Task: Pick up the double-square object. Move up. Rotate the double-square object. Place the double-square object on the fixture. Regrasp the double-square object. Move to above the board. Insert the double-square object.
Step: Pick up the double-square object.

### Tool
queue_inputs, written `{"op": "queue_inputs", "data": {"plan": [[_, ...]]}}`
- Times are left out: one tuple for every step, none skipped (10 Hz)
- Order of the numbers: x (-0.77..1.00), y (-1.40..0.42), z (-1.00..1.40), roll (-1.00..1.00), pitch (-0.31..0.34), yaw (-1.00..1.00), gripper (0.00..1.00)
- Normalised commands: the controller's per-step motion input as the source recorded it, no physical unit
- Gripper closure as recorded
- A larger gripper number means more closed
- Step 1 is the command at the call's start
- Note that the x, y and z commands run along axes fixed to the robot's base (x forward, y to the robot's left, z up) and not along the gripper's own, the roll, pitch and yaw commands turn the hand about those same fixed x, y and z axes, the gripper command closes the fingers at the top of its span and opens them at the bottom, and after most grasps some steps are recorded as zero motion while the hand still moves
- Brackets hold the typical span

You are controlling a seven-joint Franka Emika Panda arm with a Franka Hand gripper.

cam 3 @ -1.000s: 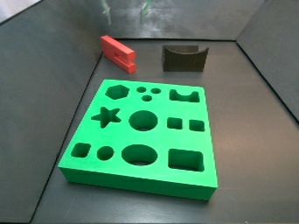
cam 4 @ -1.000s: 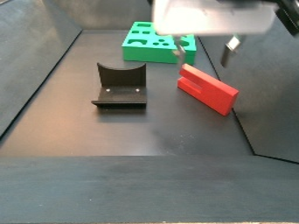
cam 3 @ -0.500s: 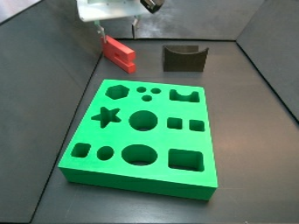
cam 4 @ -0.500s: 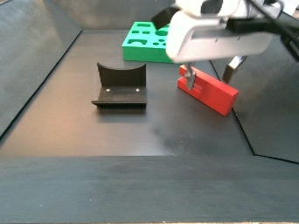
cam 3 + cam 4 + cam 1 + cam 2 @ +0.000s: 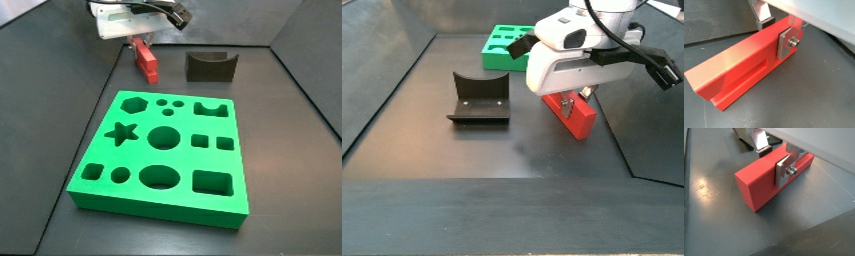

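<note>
Double-square object (image 5: 741,67) lies on the dark floor near the fixture (image 5: 210,65), apart from the board (image 5: 163,150). Over it, the gripper (image 5: 773,159) straddles its far end, one finger (image 5: 789,41) against its near face; clamping contact seems likely but isn't certain.

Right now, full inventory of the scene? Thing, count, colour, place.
block: 1, red, on the dark floor beside the side wall, standing on its long edge between the pincer's fingers.
board: 1, bright green, mid-floor, with star, hexagon, circle and square cut-outs.
fixture: 1, dark grey-black, near the back wall, apart from the board and the block.
pincer: 1, silver fingers with dark pads, straddling the block, one finger flat against each broad face; whether it grips firmly is unclear.
</note>
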Motion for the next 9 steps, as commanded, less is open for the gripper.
{"op": "queue_inputs", "data": {"plan": [[0.0, 0.0, 0.0, 0.0, 0.0, 0.0, 1.0], [0.0, 0.0, 0.0, 0.0, 0.0, 0.0, 1.0], [0.0, 0.0, 0.0, 0.0, 0.0, 0.0, 1.0], [0.0, 0.0, 0.0, 0.0, 0.0, 0.0, 1.0], [0.0, 0.0, 0.0, 0.0, 0.0, 0.0, 1.0], [0.0, 0.0, 0.0, 0.0, 0.0, 0.0, 1.0], [0.0, 0.0, 0.0, 0.0, 0.0, 0.0, 1.0], [0.0, 0.0, 0.0, 0.0, 0.0, 0.0, 1.0], [0.0, 0.0, 0.0, 0.0, 0.0, 0.0, 1.0]]}}
